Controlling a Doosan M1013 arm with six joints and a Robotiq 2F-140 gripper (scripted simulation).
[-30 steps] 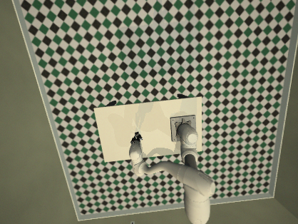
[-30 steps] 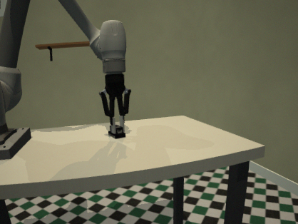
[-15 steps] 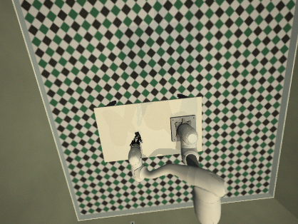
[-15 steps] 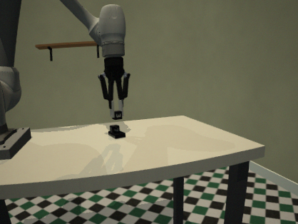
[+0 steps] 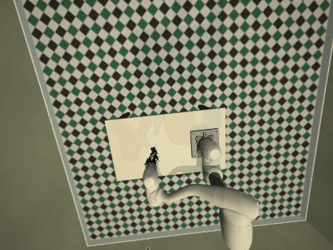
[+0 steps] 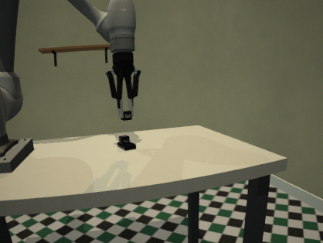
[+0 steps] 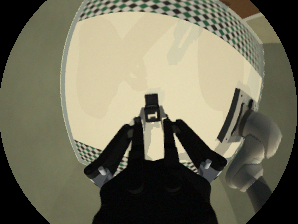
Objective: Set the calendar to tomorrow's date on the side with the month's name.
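My gripper [image 6: 125, 110] hangs well above the cream table and is shut on a small black calendar cube [image 6: 126, 114] with a white digit on its face. The cube also shows between the fingertips in the wrist view [image 7: 153, 112]. Straight below it on the table lies the small black tray [image 6: 127, 145] with another black cube standing in it. From overhead, the tray shows just past the fingertips. The digits and the month's name are too small to read.
The arm's grey base plate [image 6: 13, 152] is bolted to the table's left end. A wooden wall shelf [image 6: 73, 49] hangs behind the arm. The table's edges are far from the tray on every side.
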